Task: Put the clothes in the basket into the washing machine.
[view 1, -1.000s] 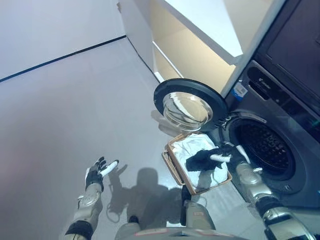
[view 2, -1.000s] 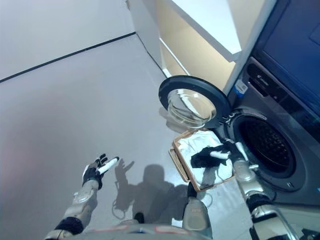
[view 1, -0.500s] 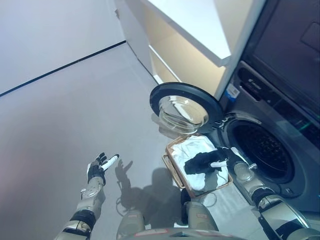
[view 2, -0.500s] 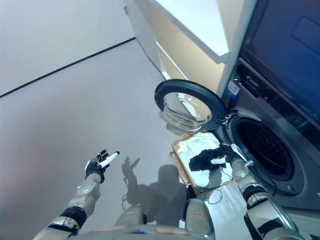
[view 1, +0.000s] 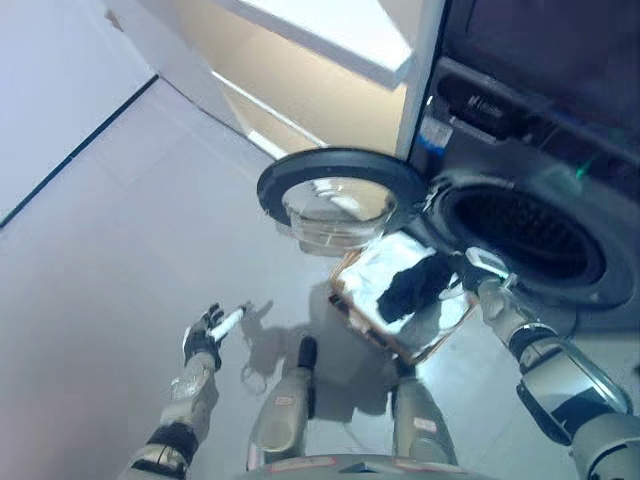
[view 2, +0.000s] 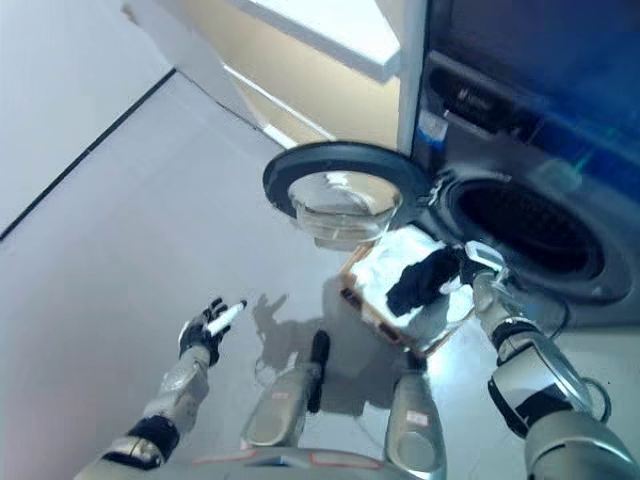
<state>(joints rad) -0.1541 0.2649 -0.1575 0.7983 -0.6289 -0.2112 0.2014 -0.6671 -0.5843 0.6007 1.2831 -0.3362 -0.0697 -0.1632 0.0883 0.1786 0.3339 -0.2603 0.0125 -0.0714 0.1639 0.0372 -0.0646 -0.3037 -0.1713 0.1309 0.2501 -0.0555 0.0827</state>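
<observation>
A tan basket (view 1: 347, 301) stands on the floor in front of the washing machine (view 1: 560, 150), lined with white cloth (view 1: 378, 268). A black garment (view 1: 410, 284) lies across the white cloth. My right hand (view 1: 478, 272) is at the basket's right edge, just below the drum opening (view 1: 525, 235), with its fingers spread at the garment's end. The round glass door (view 1: 336, 193) is swung open to the left of the drum. Far to the left, my left hand (view 1: 207, 335) hangs over the floor with its fingers spread, holding nothing.
A pale cabinet with a white shelf (view 1: 320, 40) rises behind the open door. The door overhangs the basket's far-left corner. Grey floor (view 1: 110, 230) stretches out to the left, with a dark line (view 1: 70, 160) across it.
The whole view has swung towards the machine. My right hand has come down lower by the black garment's end at the basket's right edge. The left hand stays raised and spread.
</observation>
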